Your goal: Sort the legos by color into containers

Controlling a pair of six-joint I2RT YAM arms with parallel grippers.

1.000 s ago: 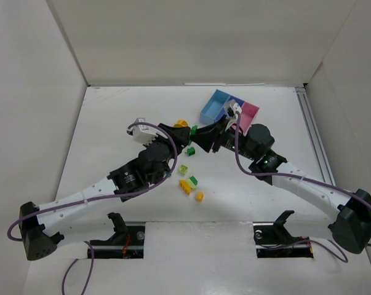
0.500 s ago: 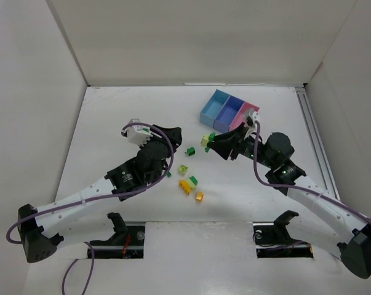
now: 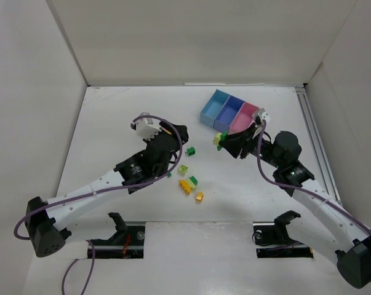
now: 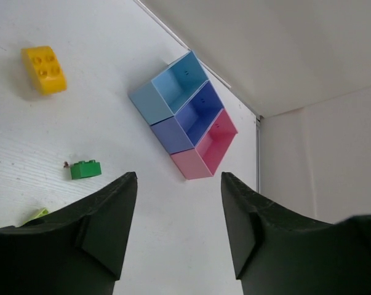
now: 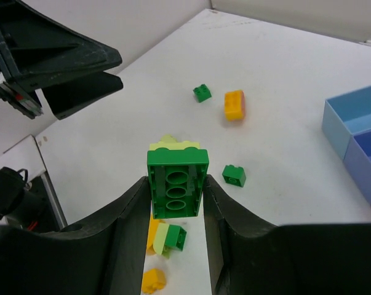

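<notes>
My right gripper (image 5: 176,190) is shut on a dark green lego (image 5: 178,184) that has a pale lime lego (image 5: 173,145) stuck to its far side. In the top view this pair (image 3: 219,140) hangs just in front of the containers (image 3: 230,114), a joined row of light blue (image 4: 173,86), darker blue (image 4: 194,117) and pink (image 4: 213,144) bins. Over the legos, my left gripper (image 4: 179,178) is open and holds nothing. Loose on the table lie a small green lego (image 3: 190,150), a lime one (image 3: 183,169), another green (image 3: 193,180) and two yellow-orange ones (image 3: 185,186), (image 3: 199,196).
A yellow lego (image 4: 45,69) lies far left of the bins in the left wrist view. White walls enclose the table on three sides, and a metal rail (image 3: 313,132) runs along its right edge. Both arm bases stand at the near edge.
My right gripper has carried the green and lime legos to the right, nearer the bins. The left arm has barely moved.
</notes>
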